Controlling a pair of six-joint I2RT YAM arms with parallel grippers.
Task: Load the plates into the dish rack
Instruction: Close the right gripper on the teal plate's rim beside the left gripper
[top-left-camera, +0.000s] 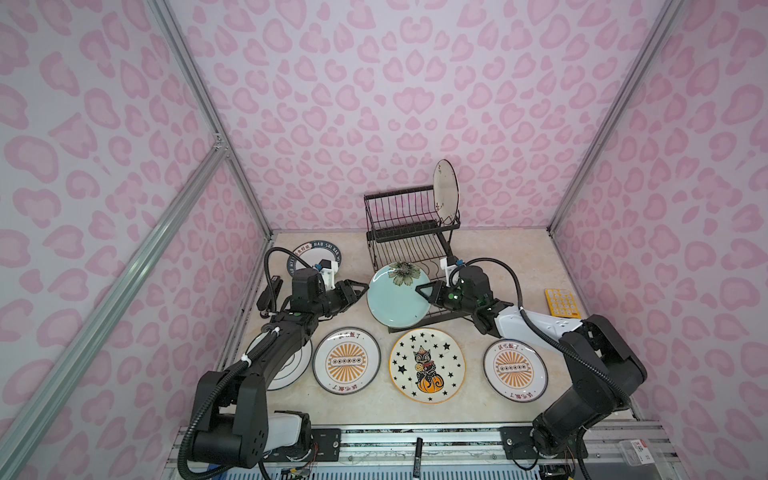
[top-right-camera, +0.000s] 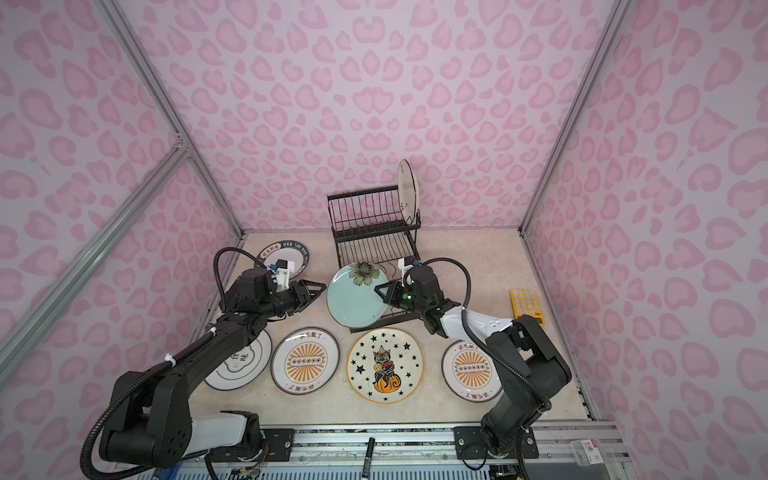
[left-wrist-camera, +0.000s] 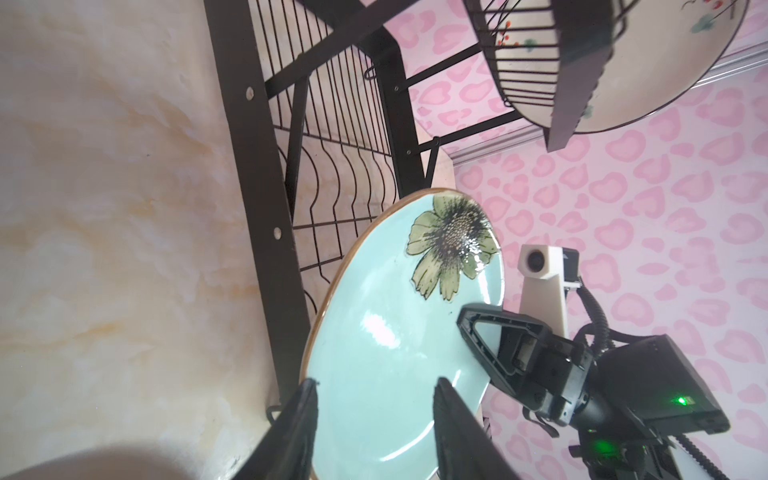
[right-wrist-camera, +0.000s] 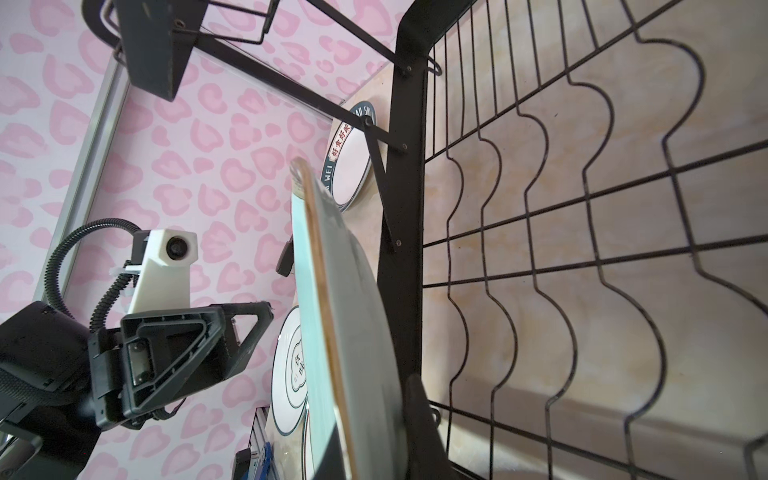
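A pale teal plate (top-left-camera: 395, 301) (top-right-camera: 353, 303) with a painted flower is held tilted on edge at the front of the black wire dish rack (top-left-camera: 409, 232) (top-right-camera: 372, 228). My right gripper (top-left-camera: 419, 289) (right-wrist-camera: 374, 415) is shut on its right rim. My left gripper (top-left-camera: 360, 289) (left-wrist-camera: 376, 382) is open at the plate's left rim, and I cannot tell whether it touches. A white plate (top-left-camera: 445, 191) stands upright in the rack's upper tier. Two orange-sunburst plates (top-left-camera: 346, 360) (top-left-camera: 515, 370), a star-and-cat plate (top-left-camera: 427, 365) and a lettered-rim plate (top-left-camera: 307, 249) lie flat on the table.
A white plate (top-right-camera: 241, 365) lies partly under my left arm at the front left. A yellow calculator (top-left-camera: 562, 302) sits at the right edge of the table. A black marker (top-left-camera: 417, 457) lies on the front rail. Pink patterned walls close in three sides.
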